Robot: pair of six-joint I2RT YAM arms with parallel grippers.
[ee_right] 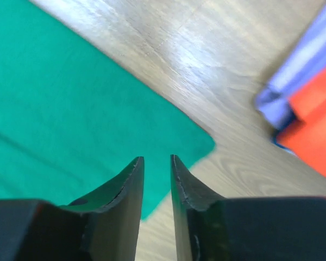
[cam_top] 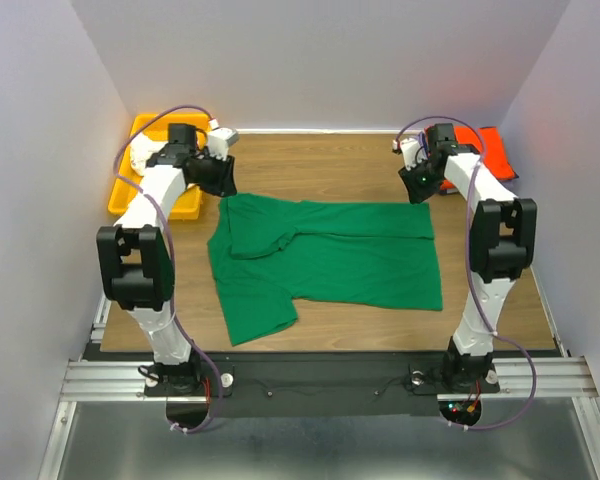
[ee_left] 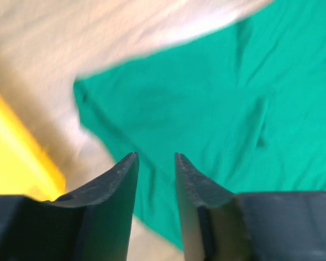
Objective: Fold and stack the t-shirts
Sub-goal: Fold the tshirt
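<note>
A bright green t-shirt [cam_top: 325, 262] lies spread on the wooden table, its far edge folded over and one sleeve pointing toward the near edge. My left gripper [cam_top: 223, 186] hovers just above the shirt's far left corner. In the left wrist view the left gripper [ee_left: 156, 156] is open and empty, with green cloth [ee_left: 206, 109] below it. My right gripper [cam_top: 420, 187] hangs over the far right corner. In the right wrist view the right gripper [ee_right: 156, 157] is narrowly open above the shirt's corner [ee_right: 60, 109], holding nothing. An orange shirt [ee_right: 318, 125] on a lavender one [ee_right: 301, 60] lies at the far right.
A yellow plastic bin [cam_top: 145, 165] stands at the far left corner, also visible as the yellow bin [ee_left: 11, 163] beside the left fingers. Something white [cam_top: 220, 135] lies inside it. The orange pile [cam_top: 490, 150] sits against the right wall. Bare wood [ee_right: 217, 60] lies between shirt and pile.
</note>
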